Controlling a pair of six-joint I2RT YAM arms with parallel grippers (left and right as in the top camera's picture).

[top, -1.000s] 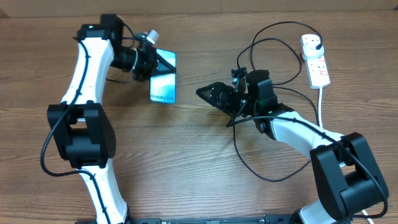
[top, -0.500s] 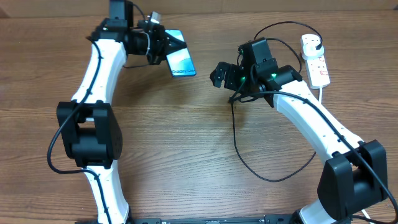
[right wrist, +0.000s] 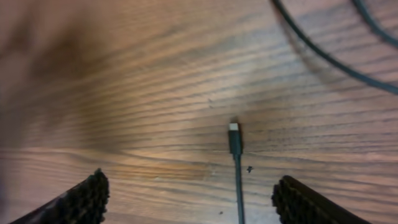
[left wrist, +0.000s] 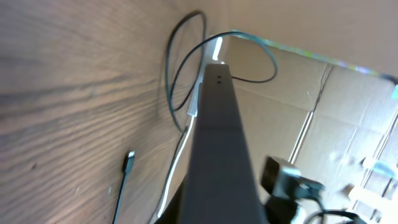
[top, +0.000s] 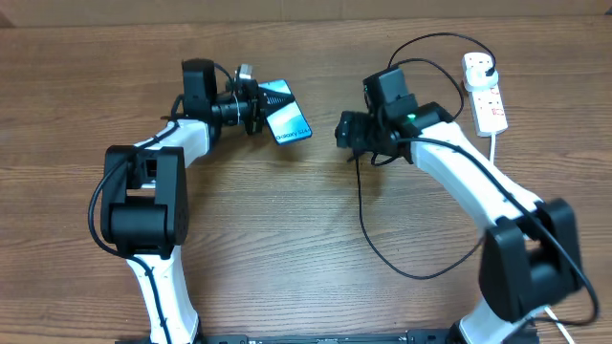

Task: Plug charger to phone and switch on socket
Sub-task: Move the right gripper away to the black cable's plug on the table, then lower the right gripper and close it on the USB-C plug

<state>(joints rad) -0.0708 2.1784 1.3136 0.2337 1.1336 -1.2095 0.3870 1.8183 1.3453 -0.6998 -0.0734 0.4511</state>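
The phone (top: 291,123), its teal screen up, is held tilted above the table in my left gripper (top: 265,101), which is shut on its far end. In the left wrist view the phone (left wrist: 217,143) shows edge-on as a dark bar. The charger is a thin black cable (top: 361,205) whose connector tip (right wrist: 234,133) lies on the wood. My right gripper (top: 346,130) hovers over the tip, open and empty, with the tip between its fingers (right wrist: 193,200). The cable's black plug (top: 489,66) sits in the white socket strip (top: 487,100) at the far right.
The black cable loops widely across the right half of the table (top: 411,272) and behind the right arm. The strip's thick white cord (top: 493,158) runs toward the front. The connector tip (left wrist: 129,161) also shows in the left wrist view. Cardboard boxes stand beyond the table.
My left arm has carried the phone right and toward the table's centre. My right gripper has swung round and now hangs over the cable tip.
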